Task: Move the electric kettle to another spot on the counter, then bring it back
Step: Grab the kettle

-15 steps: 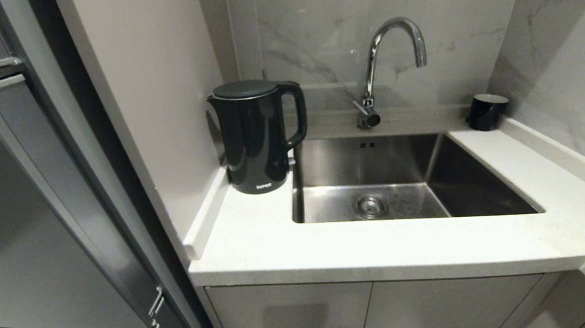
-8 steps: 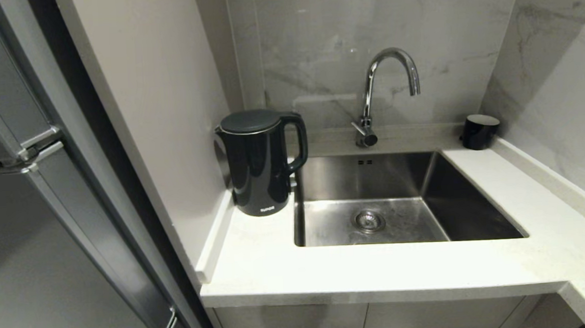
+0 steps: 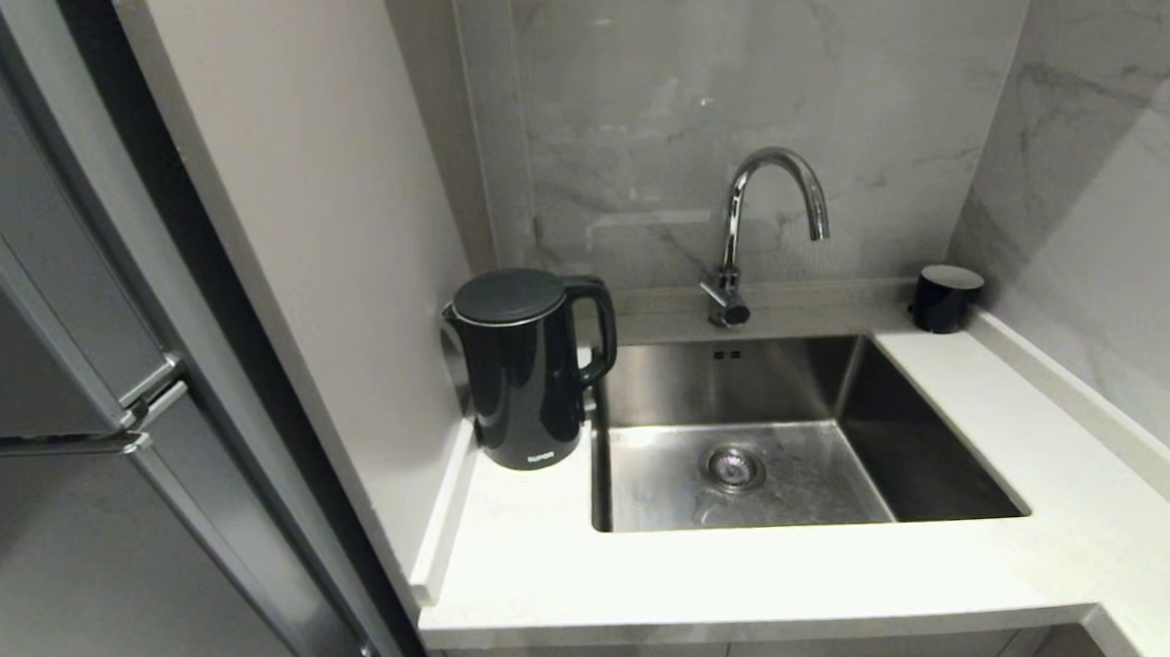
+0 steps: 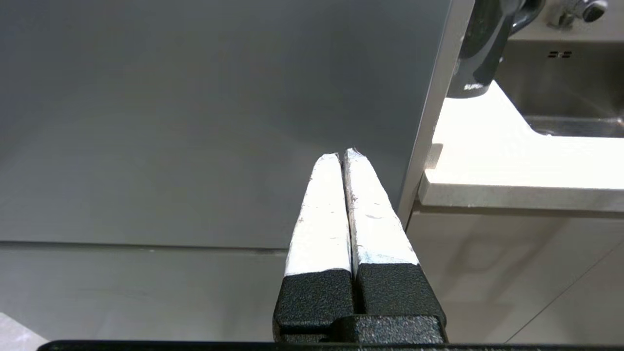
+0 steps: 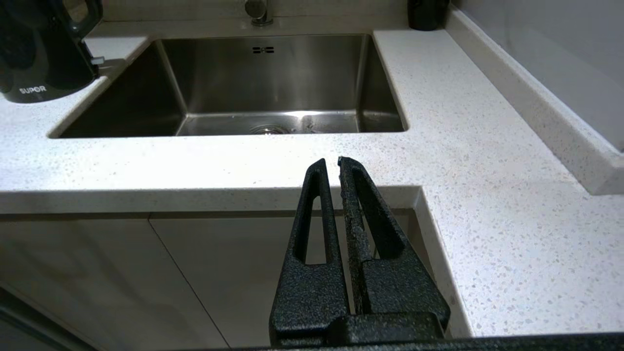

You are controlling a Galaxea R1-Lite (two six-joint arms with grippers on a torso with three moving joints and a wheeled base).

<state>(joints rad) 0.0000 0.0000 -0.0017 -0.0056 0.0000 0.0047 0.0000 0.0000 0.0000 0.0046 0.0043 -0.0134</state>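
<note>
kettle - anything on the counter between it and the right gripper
Nothing visible. In the right wrist view the shut right gripper sits below the counter edge, off the electric kettle. Only bare worktop and the sink's front corner lie between.

White speckled counter (image 3: 758, 580) with thick front edge, L-shaped, inset steel sink (image 3: 801, 437), electric kettle (image 3: 527, 372) upright at back left corner just beside sink, small black cup (image 3: 944, 298) at back right corner
</note>
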